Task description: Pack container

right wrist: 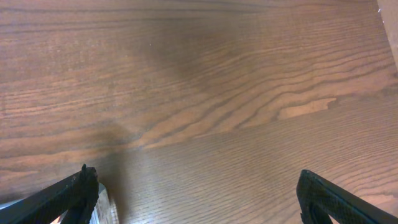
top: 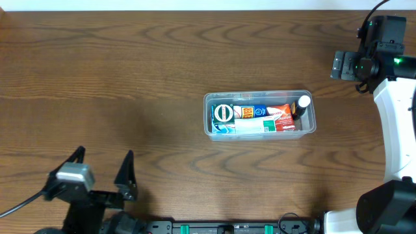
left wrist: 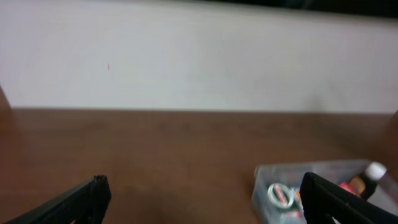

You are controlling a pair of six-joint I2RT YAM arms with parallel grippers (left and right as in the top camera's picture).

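Nearest, at the lower left of the overhead view, the left gripper point(top: 104, 155) hangs over the brown wood-grain table point(top: 130, 78). Its black fingers are spread wide with nothing between them, and its own camera shows the same gap.

Further in, at the centre of the frame, sits the container point(top: 260, 93), a clear rectangular plastic tub with rounded corners. It looks full. There is a round green-and-white tin point(top: 223, 114) at its left end, a white tube point(top: 250, 127) along the near wall, a red packet point(top: 281, 117) beside that, and a small dark bottle with a white cap point(top: 303, 103) at the right end.

Farthest, in the upper right, is the right arm. Its wrist view shows the right gripper point(right wrist: 196, 175) just as wide open and empty, over bare wood.

I see nothing loose on the table, so the packing seems done, or nearly. What matters now, I'd say, is keeping both arms well off the tub. Any last move should lift first and travel high, because a nudge on the rim could slide the tub or tip that bottle.
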